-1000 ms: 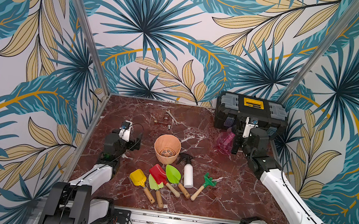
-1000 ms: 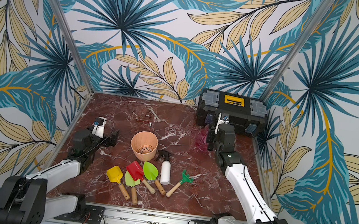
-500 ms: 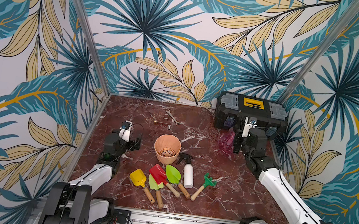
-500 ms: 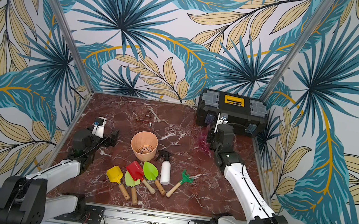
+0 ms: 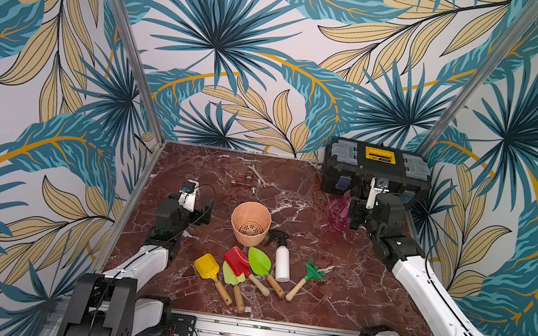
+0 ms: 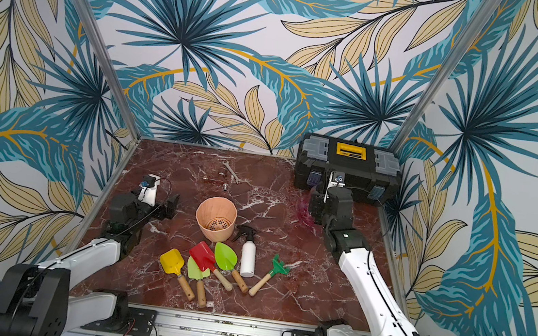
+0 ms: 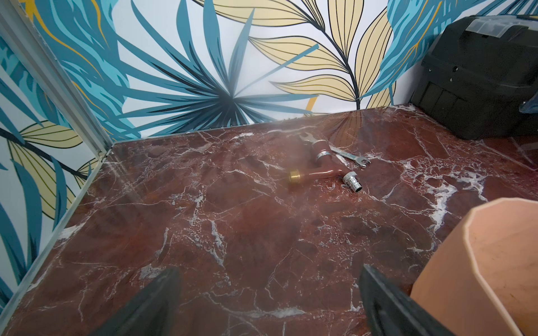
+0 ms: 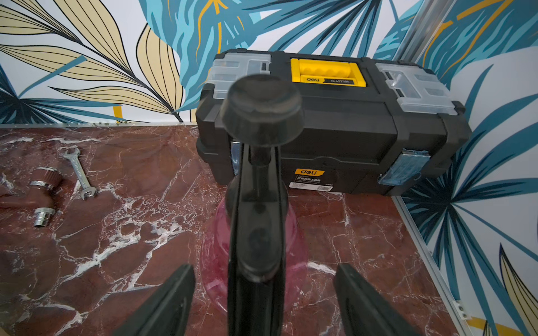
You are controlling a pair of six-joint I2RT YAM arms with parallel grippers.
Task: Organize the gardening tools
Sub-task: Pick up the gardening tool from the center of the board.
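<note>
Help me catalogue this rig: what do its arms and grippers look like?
Both the left arm and right arm have white shells, black joints and bases, thin black cables alongside. The left gripper and right gripper have black tapering fingers, a white camera bracket at each wrist.

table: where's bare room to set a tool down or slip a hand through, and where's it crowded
Bare marble: near-right, between the rake and the right arm; far-left, between the left gripper and the wrench; the lane between pot and pink spray bottle. Crowded: the clustered shovels and white bottle just in front of the pot.
</note>
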